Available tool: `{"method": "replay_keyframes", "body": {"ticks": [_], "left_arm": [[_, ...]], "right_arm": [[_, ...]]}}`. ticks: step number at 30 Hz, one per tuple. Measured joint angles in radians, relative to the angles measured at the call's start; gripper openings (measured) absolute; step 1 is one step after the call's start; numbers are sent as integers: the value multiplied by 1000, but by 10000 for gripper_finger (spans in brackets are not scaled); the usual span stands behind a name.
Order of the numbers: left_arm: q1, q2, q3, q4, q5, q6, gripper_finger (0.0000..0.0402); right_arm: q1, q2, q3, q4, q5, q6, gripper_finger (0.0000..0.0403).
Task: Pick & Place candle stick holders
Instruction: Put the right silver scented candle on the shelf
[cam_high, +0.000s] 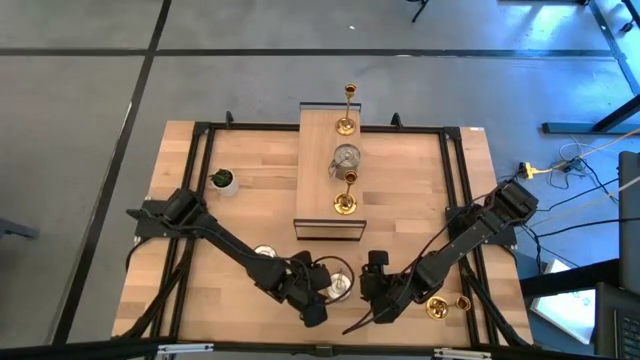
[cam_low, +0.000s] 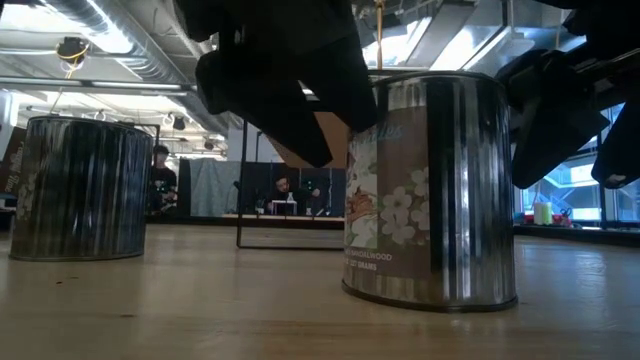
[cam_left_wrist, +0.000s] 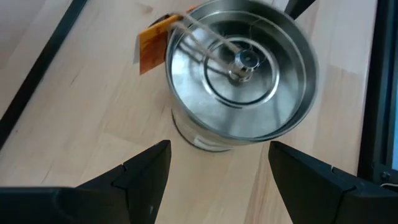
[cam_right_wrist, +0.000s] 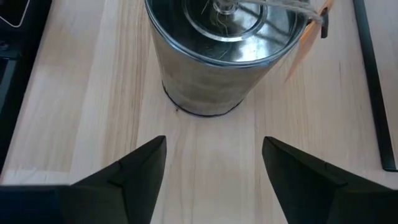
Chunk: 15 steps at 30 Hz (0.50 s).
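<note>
A squat round silver candle stick holder (cam_high: 341, 279) stands upright on its base near the table's front edge, with an orange tag (cam_left_wrist: 152, 43) at its rim. My left gripper (cam_left_wrist: 217, 177) is open just left of it, and my right gripper (cam_right_wrist: 214, 168) is open just right of it. Each points slanting down at the holder (cam_right_wrist: 214, 74), and neither has anything between its fingers. A second silver holder (cam_high: 265, 254) stands farther left. A gold candlestick (cam_high: 446, 306) stands upright at the front right. Two gold candlesticks (cam_high: 346, 108) (cam_high: 345, 196) and a silver holder (cam_high: 346, 157) stand on the raised wooden board (cam_high: 318, 150).
A small white pot with a green plant (cam_high: 223, 181) stands at the table's left. A black frame (cam_high: 200, 150) runs around the table's edges. In the low view, people sit in the room behind the table.
</note>
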Motion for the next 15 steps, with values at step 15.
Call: {"method": "replay_keyframes", "body": {"ticks": [15], "left_arm": [[2,0,0,51,54,24,291]], "right_arm": [[0,0,0,1,0,0,268]]}}
